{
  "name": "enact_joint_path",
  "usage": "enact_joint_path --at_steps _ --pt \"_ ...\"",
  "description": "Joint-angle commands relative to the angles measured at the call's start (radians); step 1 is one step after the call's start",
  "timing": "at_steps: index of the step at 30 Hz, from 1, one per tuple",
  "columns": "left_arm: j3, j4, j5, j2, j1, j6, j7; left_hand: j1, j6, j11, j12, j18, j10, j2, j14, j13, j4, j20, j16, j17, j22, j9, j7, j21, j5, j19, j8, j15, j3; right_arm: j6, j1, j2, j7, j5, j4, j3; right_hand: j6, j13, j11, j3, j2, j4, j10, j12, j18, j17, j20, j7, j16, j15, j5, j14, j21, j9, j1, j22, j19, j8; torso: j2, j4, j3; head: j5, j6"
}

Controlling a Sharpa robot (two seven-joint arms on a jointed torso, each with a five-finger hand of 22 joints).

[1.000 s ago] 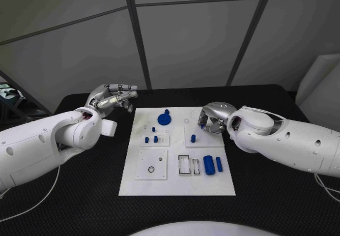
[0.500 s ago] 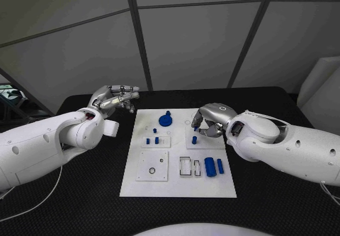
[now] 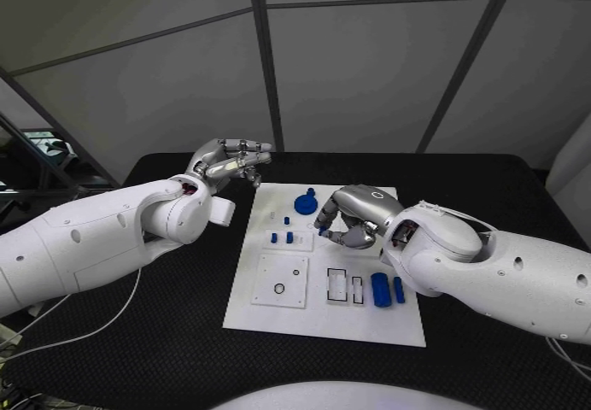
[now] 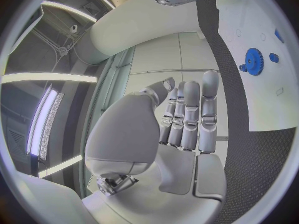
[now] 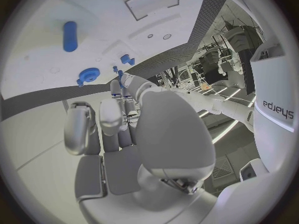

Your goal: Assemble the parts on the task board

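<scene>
Over the middle of the task board (image 3: 323, 320), my right robot hand (image 3: 348, 213) had drifted inward from the board's right side during the last second. It had carried what looked like a small blue part (image 3: 323, 224) pinched at its fingertips, just below the blue gear (image 3: 307, 204). I judged a placement near the standing pegs (image 3: 282, 239) was coming. My left robot hand (image 3: 231, 161) had stayed raised beyond the board's far left corner, fingers side by side, holding nothing. Around the board lay the black tabletop (image 3: 160, 342), backed by grey wall panels (image 3: 357, 77).
</scene>
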Motion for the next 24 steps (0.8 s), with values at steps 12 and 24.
enact_joint_path --at_steps 12,24 --pt "0.0 -0.019 0.004 0.025 0.002 0.011 0.007 -0.005 0.001 0.0 0.005 -0.006 -0.006 0.01 -0.001 0.0 -0.002 -0.002 -0.008 -0.002 -0.001 -0.001 0.004 -0.004 0.0 -0.005 0.006 0.0 -0.005 0.017 -0.071 0.088 0.053 0.035 -0.052 -0.012 0.001 0.001 0.003 0.007 0.003 -0.001 0.0 -0.002 -0.019 -0.001 0.001 0.001 0.005 -0.002 0.005 0.027 0.006 0.0 -0.007 0.023 0.001 -0.004 0.0 0.0001 0.0008 0.041 -0.019" --pt "-0.001 -0.027 0.005 0.037 0.002 0.016 0.005 -0.005 0.001 0.0 0.005 -0.006 -0.006 0.01 -0.001 0.0 -0.002 -0.002 -0.008 -0.002 -0.001 -0.001 0.004 -0.004 0.0 -0.005 0.006 0.0 -0.005 0.05 -0.088 0.13 0.051 0.009 -0.085 -0.024 0.0 0.001 0.005 0.008 0.004 -0.002 -0.002 -0.003 -0.019 -0.003 0.002 0.003 0.006 -0.001 0.002 0.025 0.007 -0.001 -0.013 0.024 0.0 -0.006 0.001 0.0007 -0.0003 0.055 -0.032"
